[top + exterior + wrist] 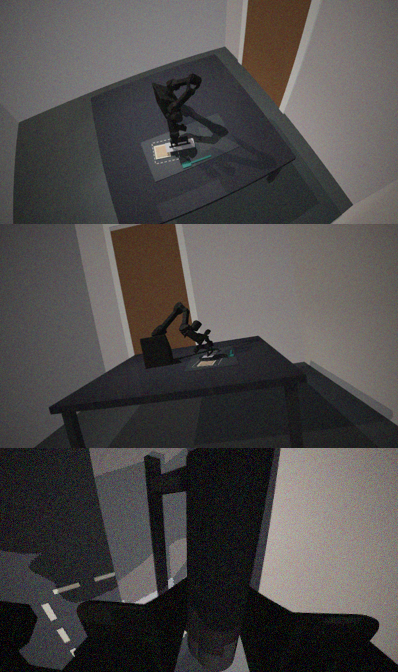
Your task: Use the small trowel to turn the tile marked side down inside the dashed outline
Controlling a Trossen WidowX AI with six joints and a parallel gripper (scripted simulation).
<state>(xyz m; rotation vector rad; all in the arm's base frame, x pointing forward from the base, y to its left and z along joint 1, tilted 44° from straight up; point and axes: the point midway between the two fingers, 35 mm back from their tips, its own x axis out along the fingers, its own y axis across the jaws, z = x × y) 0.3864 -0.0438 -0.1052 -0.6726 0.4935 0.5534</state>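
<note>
In the exterior view, your arm (183, 100) (170, 319) bends high, reaching inward from the worktop's (236, 177) (167, 382) left edge; the gripper (179, 144) (205, 352) (211, 579) slants downward, fingers clamped on the trowel (191, 143) (207, 356) (220, 538).

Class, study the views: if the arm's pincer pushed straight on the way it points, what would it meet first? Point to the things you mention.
Probably the mat (161, 174) (233, 361): the pincer (179, 145) (211, 352) slants down towards it, shut on a tool whose pale blade (183, 145) may touch down first. The remaining gap is unclear.

Tan, pale-bordered tile (161, 151) (206, 363) flat within the dashed outline (152, 144) (220, 361) (63, 635), pale-bladed trowel (191, 143) (206, 356) (217, 548) gripped by the tool
</note>
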